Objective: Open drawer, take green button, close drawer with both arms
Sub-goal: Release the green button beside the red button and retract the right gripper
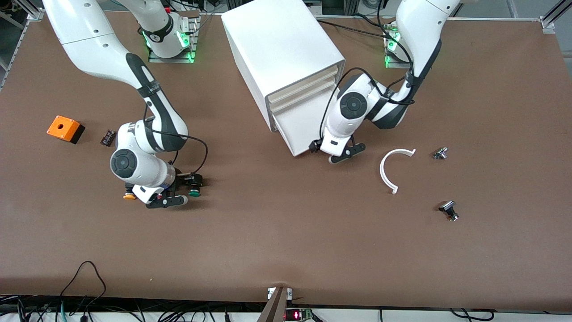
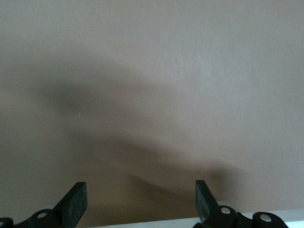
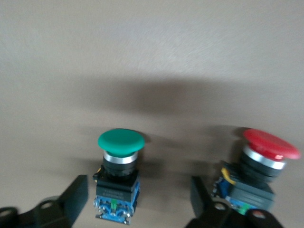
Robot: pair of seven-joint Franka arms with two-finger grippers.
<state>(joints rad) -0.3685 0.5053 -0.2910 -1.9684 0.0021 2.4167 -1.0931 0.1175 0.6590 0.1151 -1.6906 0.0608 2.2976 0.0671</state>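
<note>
The green-capped button [image 3: 118,149] lies on the brown table between my right gripper's [image 3: 137,202] open fingers, closer to one finger and untouched. In the front view it [image 1: 194,192] lies by the right gripper [image 1: 187,184], low over the table toward the right arm's end. The white cabinet [image 1: 286,49] stands at mid-table. Its third drawer [image 1: 297,127] sticks out as a white tray. My left gripper [image 1: 317,146] is at the drawer's outer end, open and empty. In the left wrist view the gripper [image 2: 141,202] shows only bare table and a white edge [image 2: 166,222].
A red-capped button [image 3: 268,154] lies just outside one right finger. A yellow-capped button [image 1: 129,196] lies beside the right wrist. An orange box [image 1: 65,128] and a small black part [image 1: 108,137] lie toward the right arm's end. A white arc [image 1: 393,167] and two small metal parts [image 1: 440,153] [image 1: 449,210] lie toward the left arm's end.
</note>
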